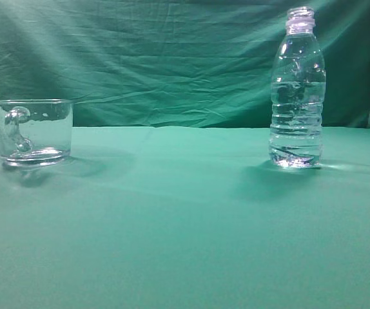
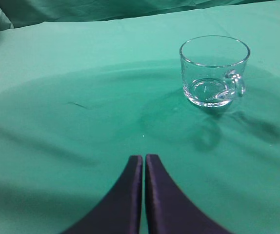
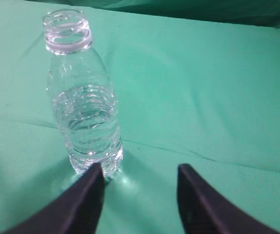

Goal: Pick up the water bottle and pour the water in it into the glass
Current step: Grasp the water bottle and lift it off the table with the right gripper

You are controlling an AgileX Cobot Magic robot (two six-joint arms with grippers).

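Observation:
The water bottle [image 1: 297, 90] stands upright and uncapped on the right of the green cloth, with water [image 1: 296, 119] up to about two thirds. In the right wrist view the bottle [image 3: 81, 97] stands just ahead and left of my open right gripper [image 3: 140, 170], whose left fingertip overlaps its base. The glass [image 1: 33, 131] sits at the left, empty, handle toward the camera. In the left wrist view the glass [image 2: 213, 70] is ahead and to the right of my shut, empty left gripper [image 2: 144, 158]. Neither gripper shows in the exterior view.
A green cloth [image 1: 172, 219] covers the table and a wrinkled green backdrop [image 1: 159, 58] hangs behind it. Nothing else stands between glass and bottle.

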